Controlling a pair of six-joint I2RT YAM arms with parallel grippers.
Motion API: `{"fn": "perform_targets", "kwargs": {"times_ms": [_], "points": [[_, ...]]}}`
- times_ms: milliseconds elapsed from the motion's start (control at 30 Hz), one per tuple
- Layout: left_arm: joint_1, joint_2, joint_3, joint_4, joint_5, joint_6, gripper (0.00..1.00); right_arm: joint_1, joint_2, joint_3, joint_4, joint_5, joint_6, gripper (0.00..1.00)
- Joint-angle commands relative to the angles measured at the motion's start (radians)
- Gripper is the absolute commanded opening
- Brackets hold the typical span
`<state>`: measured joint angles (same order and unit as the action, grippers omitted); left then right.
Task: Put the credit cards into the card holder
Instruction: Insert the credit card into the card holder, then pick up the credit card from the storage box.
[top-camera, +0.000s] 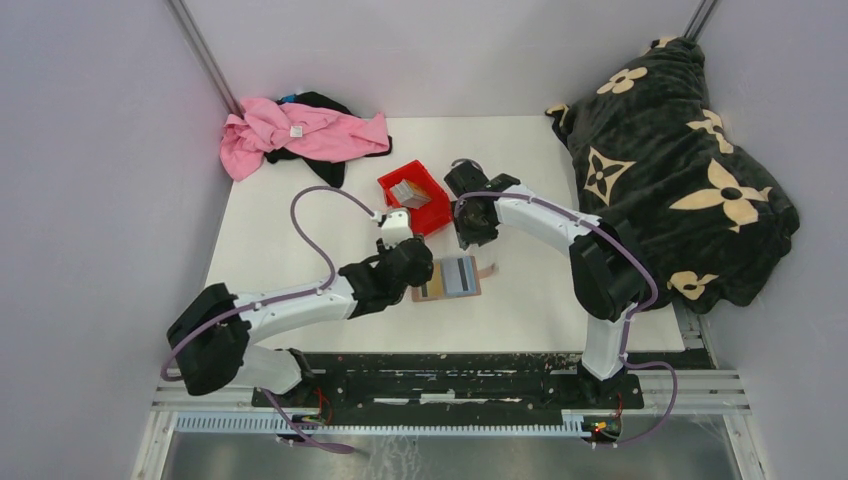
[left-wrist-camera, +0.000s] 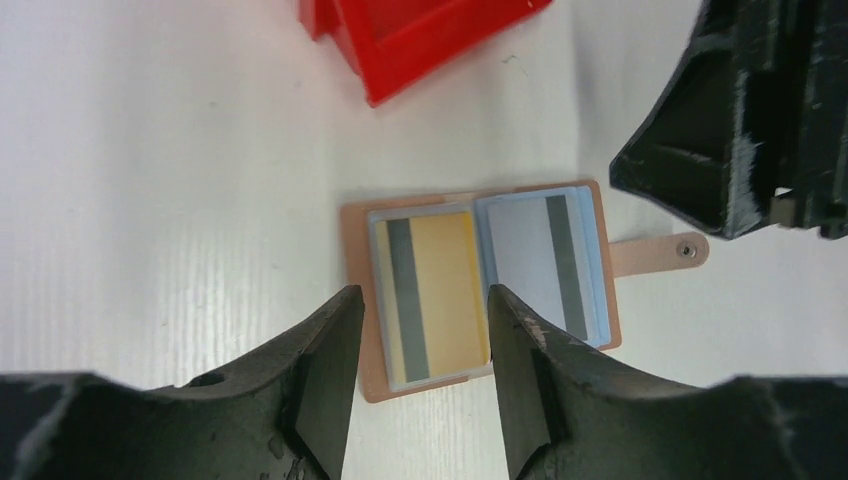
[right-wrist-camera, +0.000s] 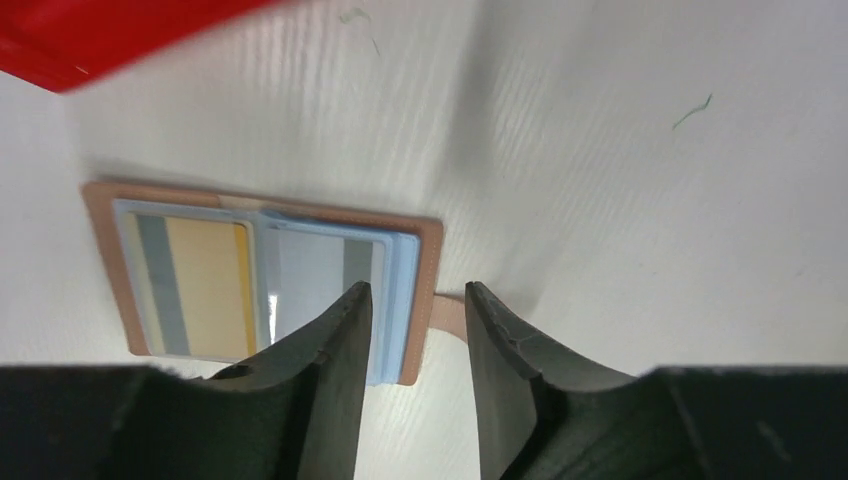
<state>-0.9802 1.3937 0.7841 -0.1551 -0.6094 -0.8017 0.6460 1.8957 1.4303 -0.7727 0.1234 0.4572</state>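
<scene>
left pincer (left-wrist-camera: 422, 296) agape over card holder (left-wrist-camera: 353, 250)

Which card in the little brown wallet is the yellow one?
The yellow card sits in the half of the card holder farthest from the snap tab. The silver-grey card lies next to that tab.

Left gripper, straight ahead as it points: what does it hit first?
Probably the gold card in the left pocket of the open card holder, framed by the open left gripper; depth unclear.
</scene>
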Motion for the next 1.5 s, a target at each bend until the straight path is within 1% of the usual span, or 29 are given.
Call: {"fn": "perform_targets", "kwargs": {"times_ms": [0, 67, 167, 233, 300, 433, 600, 700, 933, 1100, 1300, 1467], "points": [[0.062, -0.109, -0.038, -0.045, -0.051, -0.102, 0.6, 0.002, -0.045, 0.123, 0.05, 0.053, -0.07, 0.48], [0.108, -0.141, -0.044, -0.047, -0.023, -0.105, 0.62, 0.003, -0.032, 0.172, 0.094, 0.045, -0.11, 0.5], [0.174, -0.174, -0.042, -0.06, -0.004, -0.105, 0.66, 0.01, 0.019, 0.282, 0.107, 0.03, -0.171, 0.5], [0.223, -0.184, -0.038, -0.065, 0.023, -0.109, 0.67, 0.017, 0.091, 0.371, 0.097, 0.003, -0.217, 0.5], [0.277, -0.18, -0.026, -0.073, 0.06, -0.108, 0.67, 0.023, 0.172, 0.493, 0.05, -0.002, -0.257, 0.5], [0.364, -0.138, 0.013, -0.073, 0.105, -0.094, 0.68, 0.028, 0.322, 0.723, -0.016, 0.0, -0.29, 0.49], [0.423, -0.06, 0.044, -0.007, 0.135, -0.081, 0.68, 0.026, 0.425, 0.86, 0.008, -0.023, -0.309, 0.49], [0.445, -0.015, 0.066, 0.028, 0.159, -0.078, 0.67, 0.019, 0.489, 0.948, -0.022, -0.055, -0.312, 0.49], [0.478, 0.095, 0.118, 0.063, 0.185, -0.089, 0.67, 0.007, 0.564, 1.022, -0.005, -0.117, -0.296, 0.5], [0.492, 0.166, 0.164, 0.058, 0.196, -0.093, 0.67, -0.002, 0.617, 1.088, -0.005, -0.159, -0.275, 0.52], [0.514, 0.212, 0.191, 0.057, 0.205, -0.082, 0.67, -0.029, 0.665, 1.124, 0.016, -0.226, -0.218, 0.53], [0.543, 0.229, 0.174, 0.094, 0.24, -0.085, 0.67, -0.04, 0.714, 1.137, 0.036, -0.277, -0.179, 0.54]]}}
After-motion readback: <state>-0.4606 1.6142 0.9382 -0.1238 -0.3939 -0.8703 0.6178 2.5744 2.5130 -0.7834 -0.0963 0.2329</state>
